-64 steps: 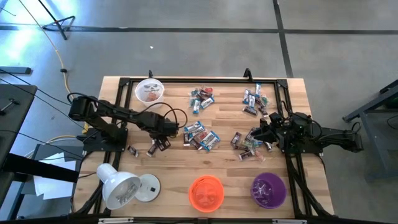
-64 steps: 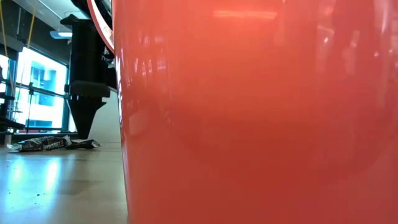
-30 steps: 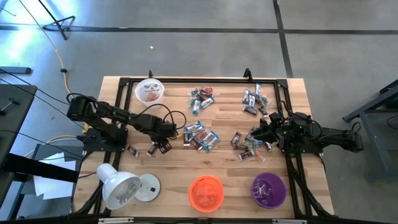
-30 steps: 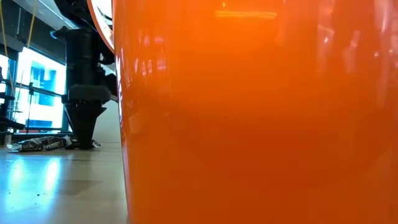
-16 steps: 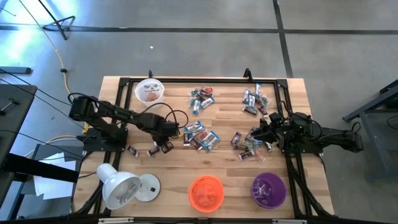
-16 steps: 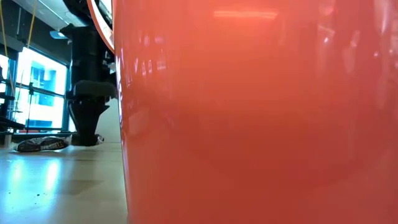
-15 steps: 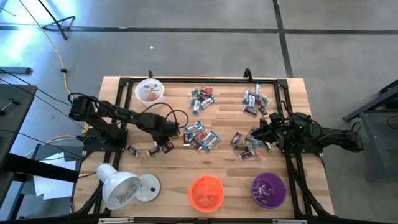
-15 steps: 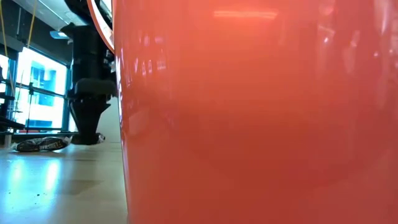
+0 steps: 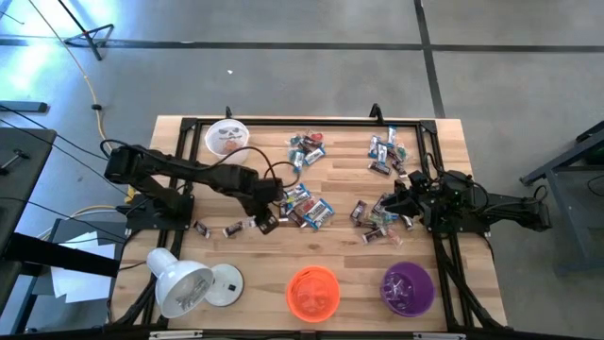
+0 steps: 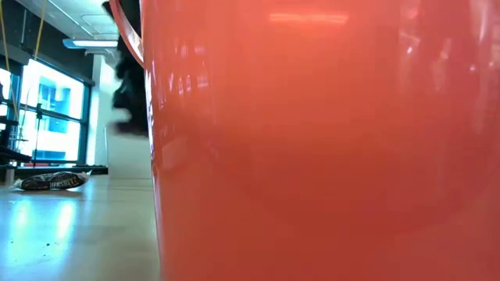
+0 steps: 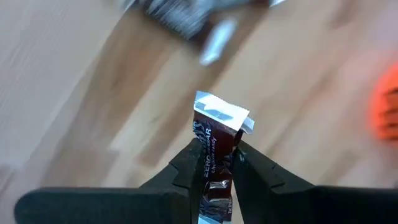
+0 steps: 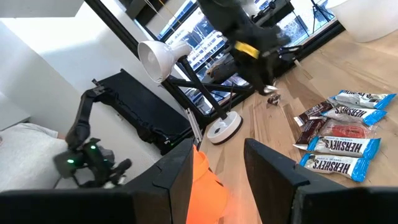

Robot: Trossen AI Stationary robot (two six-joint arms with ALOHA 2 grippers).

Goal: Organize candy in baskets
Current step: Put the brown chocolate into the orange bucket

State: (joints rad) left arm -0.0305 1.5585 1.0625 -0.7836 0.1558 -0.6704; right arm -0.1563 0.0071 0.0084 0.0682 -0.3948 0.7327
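A dark brown candy bar (image 11: 214, 146), light with a crinkly, slippery wrapper, is pinched across its middle by the left gripper (image 11: 214, 177) above the worktop (image 9: 255, 260) centre-left, while the right gripper's (image 12: 217, 168) jaws are held spread.

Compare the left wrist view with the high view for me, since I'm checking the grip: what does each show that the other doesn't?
Left wrist only: the left tool shut on a dark brown candy bar, wrapper end sticking out past the fingertips. High view only: the white basket, purple basket, lamp and the right tool waiting among the candy at the table's right. Both: the orange basket and the wooden table.
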